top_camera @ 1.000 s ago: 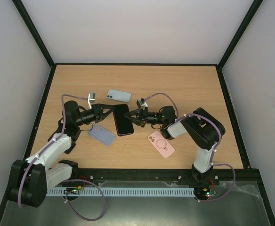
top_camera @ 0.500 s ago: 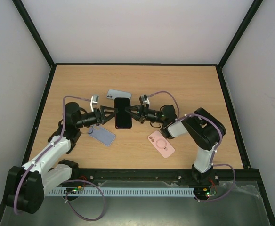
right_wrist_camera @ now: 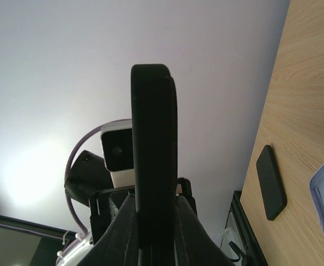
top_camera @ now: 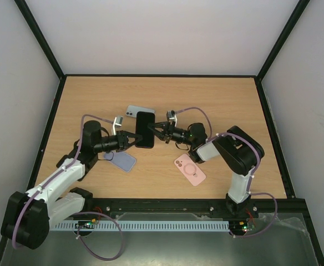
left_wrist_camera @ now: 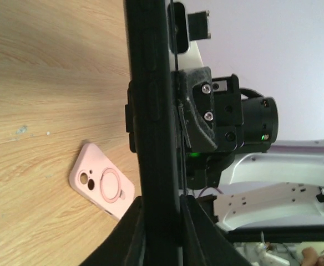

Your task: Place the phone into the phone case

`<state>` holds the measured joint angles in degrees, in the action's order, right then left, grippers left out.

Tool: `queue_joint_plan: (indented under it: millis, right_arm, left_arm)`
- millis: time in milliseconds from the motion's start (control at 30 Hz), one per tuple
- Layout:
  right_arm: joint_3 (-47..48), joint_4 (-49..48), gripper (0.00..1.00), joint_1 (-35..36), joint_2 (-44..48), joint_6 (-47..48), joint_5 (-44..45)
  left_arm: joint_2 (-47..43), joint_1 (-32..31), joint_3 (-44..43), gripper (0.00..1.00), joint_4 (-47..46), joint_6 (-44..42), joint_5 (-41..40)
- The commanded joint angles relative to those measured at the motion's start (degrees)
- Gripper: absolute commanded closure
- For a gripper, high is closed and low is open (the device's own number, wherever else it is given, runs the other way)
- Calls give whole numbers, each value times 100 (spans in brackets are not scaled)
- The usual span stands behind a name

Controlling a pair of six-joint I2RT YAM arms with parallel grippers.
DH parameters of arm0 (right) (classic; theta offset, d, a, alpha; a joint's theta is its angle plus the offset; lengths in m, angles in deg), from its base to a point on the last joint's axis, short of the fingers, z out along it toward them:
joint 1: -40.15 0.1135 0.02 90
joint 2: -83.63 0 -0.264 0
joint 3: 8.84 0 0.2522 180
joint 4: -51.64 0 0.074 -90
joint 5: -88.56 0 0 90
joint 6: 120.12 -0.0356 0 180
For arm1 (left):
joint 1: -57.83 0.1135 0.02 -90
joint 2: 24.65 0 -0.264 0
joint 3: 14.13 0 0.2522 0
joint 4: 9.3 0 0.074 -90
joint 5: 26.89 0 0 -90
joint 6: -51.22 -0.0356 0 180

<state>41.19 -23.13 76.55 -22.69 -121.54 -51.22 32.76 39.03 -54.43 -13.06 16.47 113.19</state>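
Black phone (top_camera: 145,130): held off the table (top_camera: 217,100) between both grippers. Left gripper (top_camera: 134,139) (opened a moment ago) clamped again on the edge nearest it; right gripper (top_camera: 155,131) clamped on the opposite edge. Regrip complete, casing judged pending.

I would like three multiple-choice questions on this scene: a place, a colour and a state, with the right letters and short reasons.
1. Where is the pink case? A) on the table near the right arm B) held in the air C) leaning on a wall
2. What colour is the case near the left arm? A) green B) lavender C) red
3. The black phone is: A) lying flat B) gripped by the left end effector and the right end effector C) inside the pink case
Key: 1 A, it lies on the wood; 2 B, lavender case seen from above; 3 B, fingers clamp its edges.
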Motion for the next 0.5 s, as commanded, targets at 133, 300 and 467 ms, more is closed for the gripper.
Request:
queue_joint_plan:
  millis: [133, 300, 467]
  right_arm:
    - [-40, -174, 98, -114, 235, 357, 132]
    - [-42, 674, 98, -116, 544, 971, 126]
    - [25, 1609, 98, -116, 948, 1528, 107]
  left_arm:
    - [85, 4, -373, 97, 942, -497, -426]
    - [23, 5, -551, 91, 1206, -613, -565]
    - [35, 5, -649, 72, 1254, -616, -617]
